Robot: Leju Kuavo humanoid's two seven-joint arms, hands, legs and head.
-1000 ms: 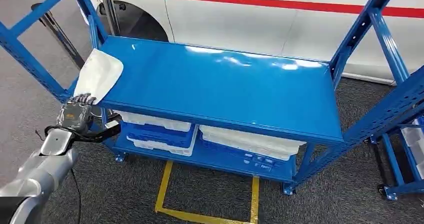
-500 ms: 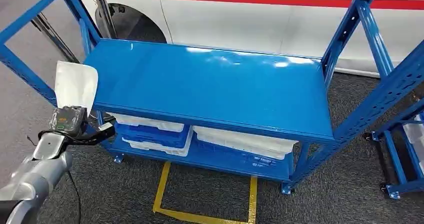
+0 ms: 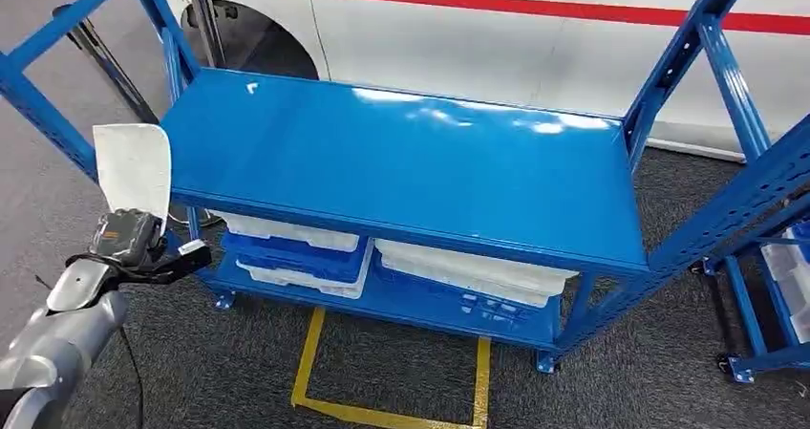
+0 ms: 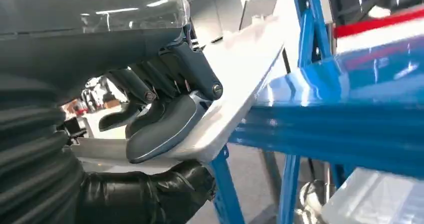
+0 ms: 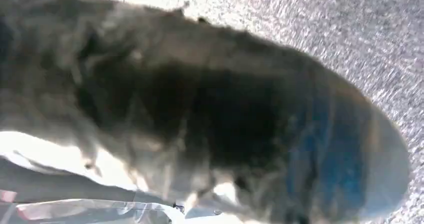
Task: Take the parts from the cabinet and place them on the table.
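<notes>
left hand (image 3: 122,236) gripping a flat white part (image 3: 134,168), held upright just off the left end of the blue table (image 3: 401,161); right hand's state, can't really tell, view's too blurry

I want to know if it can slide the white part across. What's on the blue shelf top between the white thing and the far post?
Nothing. In the head view the blue shelf top is bare from the white part in the left hand to the post.

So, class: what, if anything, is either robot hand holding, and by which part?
The left hand grips a white flat part by its lower end; the right hand's state cannot be told.
</notes>
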